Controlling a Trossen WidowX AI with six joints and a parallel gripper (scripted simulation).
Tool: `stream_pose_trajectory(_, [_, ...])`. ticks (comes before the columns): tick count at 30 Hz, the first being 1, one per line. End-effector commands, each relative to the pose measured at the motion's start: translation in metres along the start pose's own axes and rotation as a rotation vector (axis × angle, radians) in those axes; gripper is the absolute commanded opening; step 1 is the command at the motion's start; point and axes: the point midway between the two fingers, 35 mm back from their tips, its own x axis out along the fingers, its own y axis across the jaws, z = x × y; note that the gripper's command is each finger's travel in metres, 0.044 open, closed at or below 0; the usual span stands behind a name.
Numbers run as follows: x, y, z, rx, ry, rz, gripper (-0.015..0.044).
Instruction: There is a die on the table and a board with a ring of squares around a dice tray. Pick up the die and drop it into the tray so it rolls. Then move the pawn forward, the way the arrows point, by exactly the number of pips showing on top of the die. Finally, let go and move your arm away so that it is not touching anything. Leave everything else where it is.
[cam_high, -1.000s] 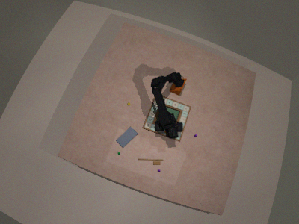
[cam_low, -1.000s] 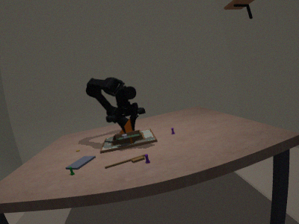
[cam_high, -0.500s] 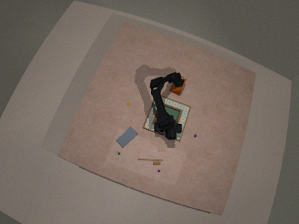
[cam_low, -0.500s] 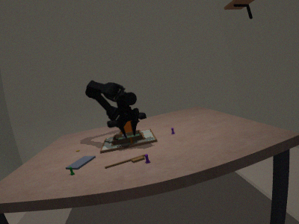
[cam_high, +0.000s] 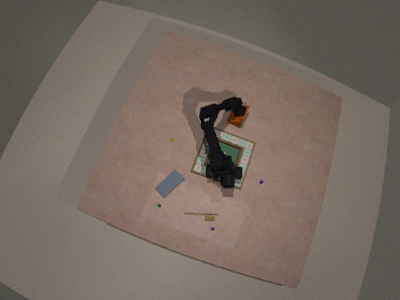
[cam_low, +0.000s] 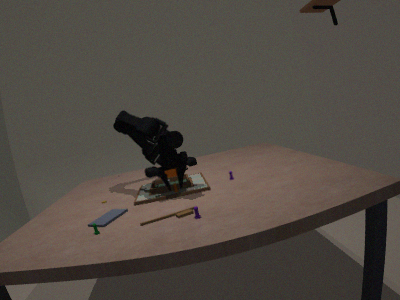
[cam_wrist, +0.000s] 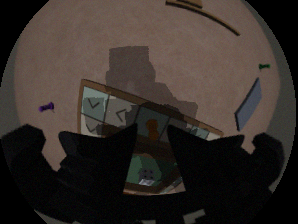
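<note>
One die (cam_wrist: 146, 175) is down in the tray (cam_high: 231, 150) (cam_low: 159, 188) (cam_wrist: 136, 164), so pawn-moving is next; my jaws (cam_high: 227, 183) (cam_low: 175, 189), about half open, hold nothing around the orange pawn (cam_low: 175, 187) (cam_wrist: 151, 129).

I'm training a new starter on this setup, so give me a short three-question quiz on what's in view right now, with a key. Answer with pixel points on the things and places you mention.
1. Multiple choice: where is the die (cam_wrist: 146, 175)?
A. On the bare table beside the board
B. In the dice tray (cam_high: 233, 152) (cam_low: 158, 190) (cam_wrist: 135, 172)
C. On one of the arrow squares

2. True or false: the blue-grey slab (cam_high: 170, 183) (cam_low: 108, 218) (cam_wrist: 248, 106) lies off the board (cam_high: 245, 161) (cam_low: 201, 180) (cam_wrist: 92, 103).

3. Fill in the blank: the pawn (cam_low: 175, 188) (cam_wrist: 152, 130) on the ring of squares is ____ in colour.

Key: 1. B; 2. True; 3. orange
</note>
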Motion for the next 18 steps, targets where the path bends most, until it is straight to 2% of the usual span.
stream_pose_trajectory(1, [0.002, 0.0, -0.001, -0.008, 0.0, -0.006, 0.0147])
stream_pose_trajectory(4, [0.002, 0.0, -0.001, -0.008, 0.0, -0.006, 0.0069])
stream_pose_trajectory(14, [0.002, 0.0, -0.001, -0.008, 0.0, -0.006, 0.0])
stream_pose_trajectory(18, [-0.01, 0.0, 0.001, -0.016, -0.002, -0.006, 0.0])
